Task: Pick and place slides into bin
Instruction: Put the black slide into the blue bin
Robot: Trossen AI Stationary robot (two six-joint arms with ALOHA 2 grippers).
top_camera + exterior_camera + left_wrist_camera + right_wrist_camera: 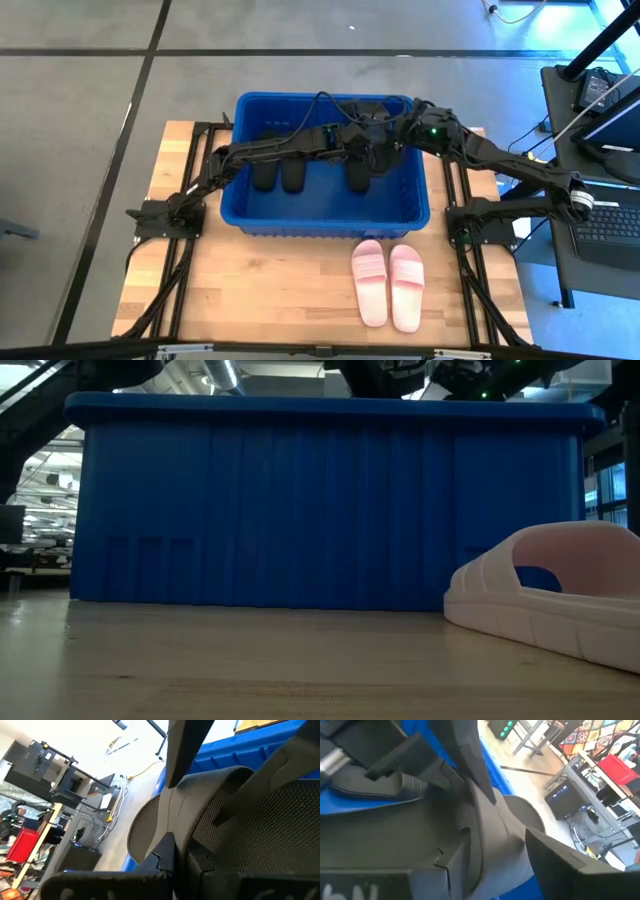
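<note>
Both grippers meet over the far half of the blue bin, on one black slide. My left gripper comes from the bin's left, and my right gripper from its right. Only my left gripper is shut on this slide, which fills the left wrist view and the right wrist view. Three more black slides lie flat on the bin's floor. Two pale pink slides lie side by side, soles down, on the table in front of the bin. My left gripper pinches the black slide between its two fingers, next to the textured strap and near a rounded end. The slide is lifted clear above the bin's floor. My right gripper's finger shows on the same slide. My right gripper's two fingers stand apart on either side of the same slide's strap. It comes from the bin's right side. The slide hangs clear of the bin's floor, and my left gripper holds it just beyond.
The bin's front wall fills the low view, with one pink slide close in front at the right. Bare wooden tabletop lies in front of the bin on the left. Black frame rails run along both table sides.
</note>
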